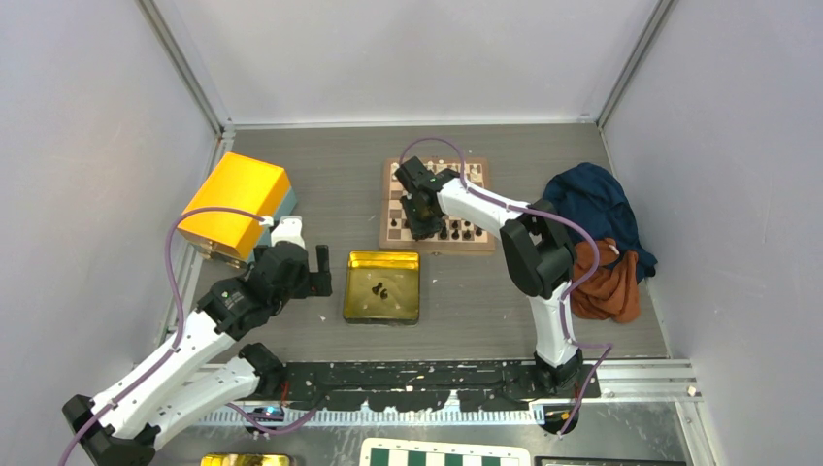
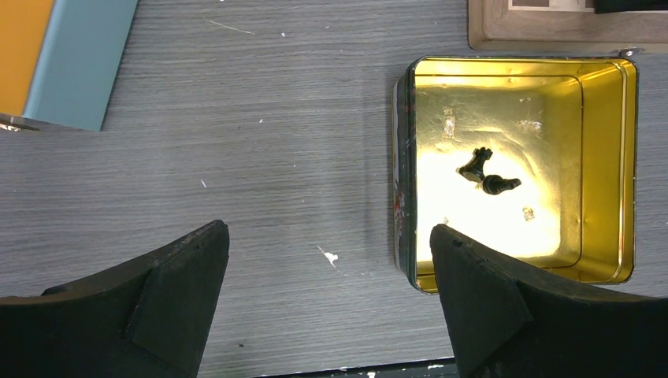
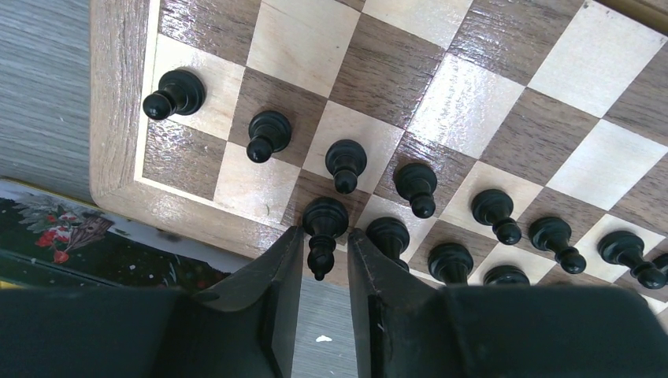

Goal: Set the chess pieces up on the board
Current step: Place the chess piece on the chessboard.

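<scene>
Right fingers (image 3: pixel 268 303), slightly parted, straddle a glossy black chess piece (image 3: pixel 324 223), neighbours (image 3: pixel 388 233) half hidden; left fingers (image 2: pixel 179 283) gape wide, empty.

Overhead rear camera looks down; close downward wrist cameras perhaps share the tin (image 2: pixel 551 118).

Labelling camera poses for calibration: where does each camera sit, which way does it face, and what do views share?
Top external: above and behind the bases, looking down at the table; shows left arm with left tool, right arm with right tool.
Left wrist: on the left arm, looking down at table and gold tin; open left tool at bottom.
Right wrist: low over the chessboard, facing black pieces; right tool straddles one.
Shared: top and left wrist, the gold tin; top and right wrist, the chessboard.
</scene>
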`<state>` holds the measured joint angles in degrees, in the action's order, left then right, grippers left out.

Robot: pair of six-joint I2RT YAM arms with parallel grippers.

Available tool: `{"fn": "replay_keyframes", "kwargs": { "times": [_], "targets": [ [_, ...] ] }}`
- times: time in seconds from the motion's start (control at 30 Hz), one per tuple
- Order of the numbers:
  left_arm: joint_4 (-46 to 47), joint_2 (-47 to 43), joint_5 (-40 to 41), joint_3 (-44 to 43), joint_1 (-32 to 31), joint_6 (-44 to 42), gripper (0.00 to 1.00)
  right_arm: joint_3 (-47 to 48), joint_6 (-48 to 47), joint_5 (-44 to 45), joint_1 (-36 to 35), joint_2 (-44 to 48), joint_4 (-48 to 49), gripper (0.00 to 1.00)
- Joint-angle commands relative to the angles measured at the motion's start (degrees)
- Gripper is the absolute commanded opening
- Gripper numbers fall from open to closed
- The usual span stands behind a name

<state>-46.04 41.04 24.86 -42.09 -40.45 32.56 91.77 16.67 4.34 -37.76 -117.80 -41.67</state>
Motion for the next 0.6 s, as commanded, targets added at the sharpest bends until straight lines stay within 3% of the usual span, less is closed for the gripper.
{"fn": "replay_keyframes", "kwargs": {
  "times": [0.0, 0.57],
  "targets": [
    [2.5, -0.2, 0.3, -0.9, -0.1, -0.1, 1.0, 2.3, -1.0, -0.3, 0.2, 2.1, -0.3, 0.34],
    [3.3, 0.4, -0.3, -0.8, -0.1, 0.2, 1.0, 0.8, -1.1, -0.7, -1.2, 8.0, -2.3, 0.33]
  ]
}}
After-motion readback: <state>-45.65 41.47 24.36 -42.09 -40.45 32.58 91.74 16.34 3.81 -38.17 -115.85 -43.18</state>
